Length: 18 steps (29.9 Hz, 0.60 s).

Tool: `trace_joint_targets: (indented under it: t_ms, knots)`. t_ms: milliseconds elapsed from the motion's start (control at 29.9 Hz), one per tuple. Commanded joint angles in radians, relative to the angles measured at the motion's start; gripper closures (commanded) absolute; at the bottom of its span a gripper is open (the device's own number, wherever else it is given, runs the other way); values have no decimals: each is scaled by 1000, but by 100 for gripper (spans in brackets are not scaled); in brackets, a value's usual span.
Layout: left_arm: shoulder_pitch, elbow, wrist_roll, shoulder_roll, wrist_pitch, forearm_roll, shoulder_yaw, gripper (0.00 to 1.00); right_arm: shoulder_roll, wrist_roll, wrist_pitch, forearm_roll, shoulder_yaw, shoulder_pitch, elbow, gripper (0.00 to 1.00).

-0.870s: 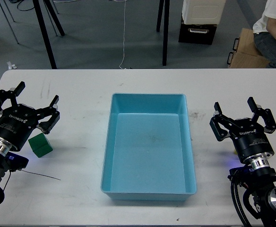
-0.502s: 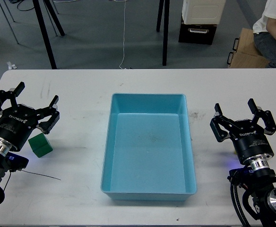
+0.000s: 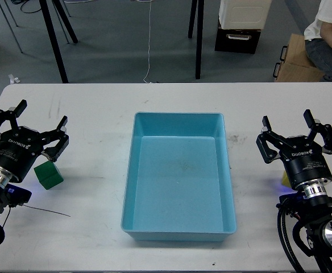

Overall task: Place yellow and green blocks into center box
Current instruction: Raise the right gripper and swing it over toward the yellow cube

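Left end effector [image 3: 25, 123] spread wide, empty, poised over the left of the desk [image 3: 98, 108], green block [image 3: 48, 174] just near of its right finger. Right end effector [image 3: 297, 133] likewise spread, empty, with a sliver of yellow block [image 3: 283, 176] peeking beside its wrist. Blue center box [image 3: 179, 176] between both arms, holding nothing.
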Motion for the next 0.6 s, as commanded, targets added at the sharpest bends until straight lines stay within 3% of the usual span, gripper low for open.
trace_joint_targets:
  t_ms: [0,402,569]
  knots:
    - [0,2,0,0,0,1,0,0,-3,1,0,-129,28,62,-30,1]
    - [2,18,0,0,0,1,1,0,-59,6,-6,-732,36,318,-163,1]
    - [2,18,0,0,0,3,1,0,-66,9,-14,-850,25,476,-281,1]
